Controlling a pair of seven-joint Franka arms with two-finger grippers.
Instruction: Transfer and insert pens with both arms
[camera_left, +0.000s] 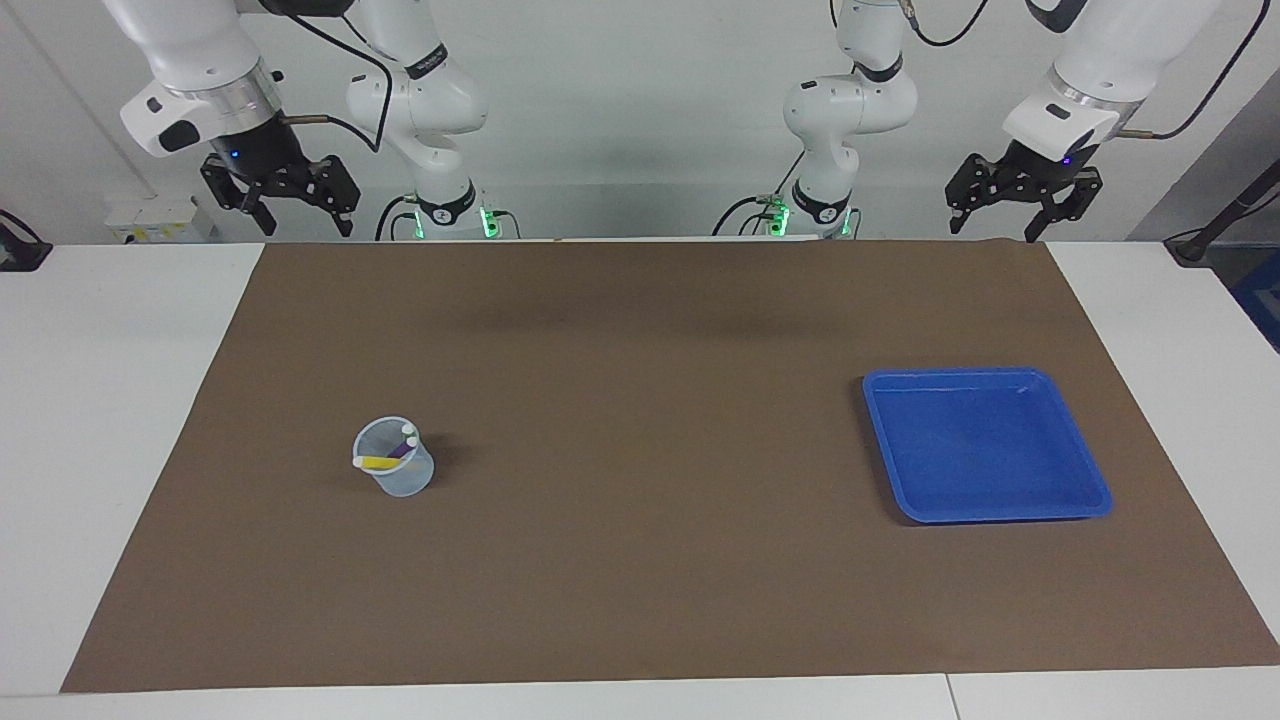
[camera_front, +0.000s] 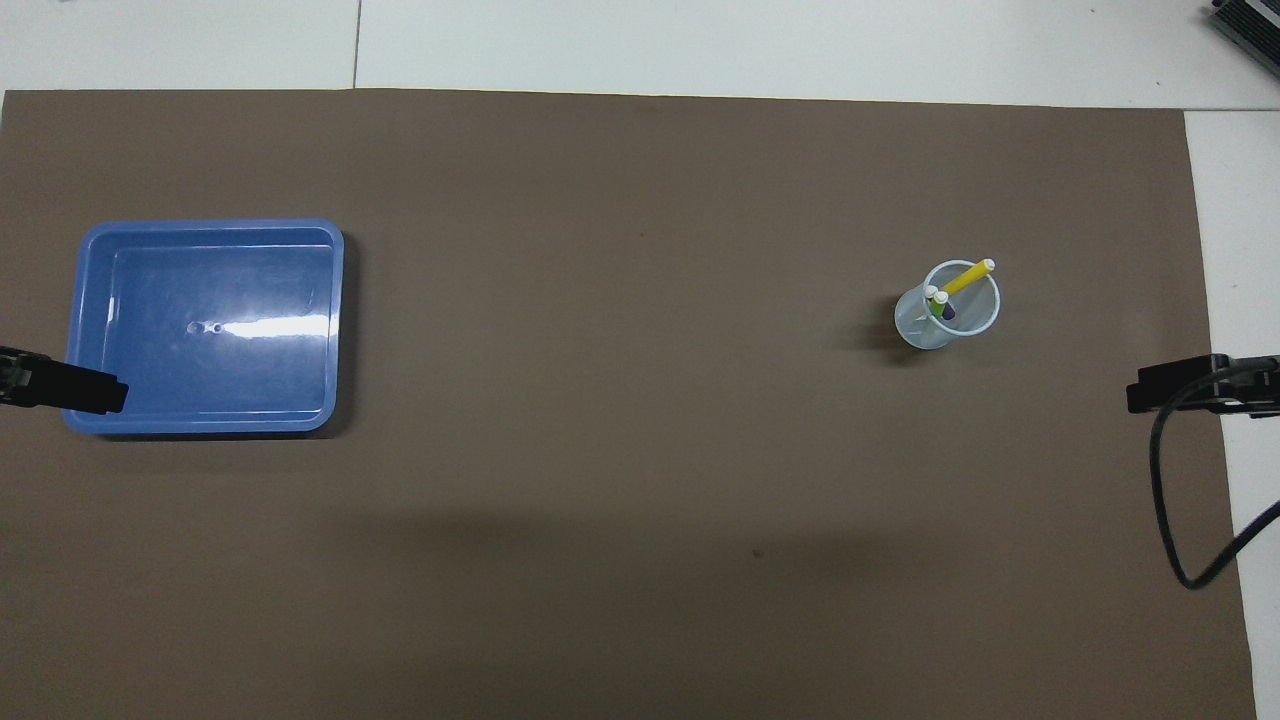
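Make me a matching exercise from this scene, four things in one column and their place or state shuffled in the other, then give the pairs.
Things:
1. pens
2. tray
3. left gripper
4. cup

Places or states:
A. empty, toward the left arm's end of the mat
B. clear, toward the right arm's end of the mat
C. standing in the cup
D. open, raised above the tray's end of the mat

Pairs: 1-C, 2-A, 3-D, 4-B

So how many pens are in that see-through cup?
3, all standing in the clear cup toward the right arm's end of the table: the yellow pen leaning on the rim, the green pen and the purple pen beside it.
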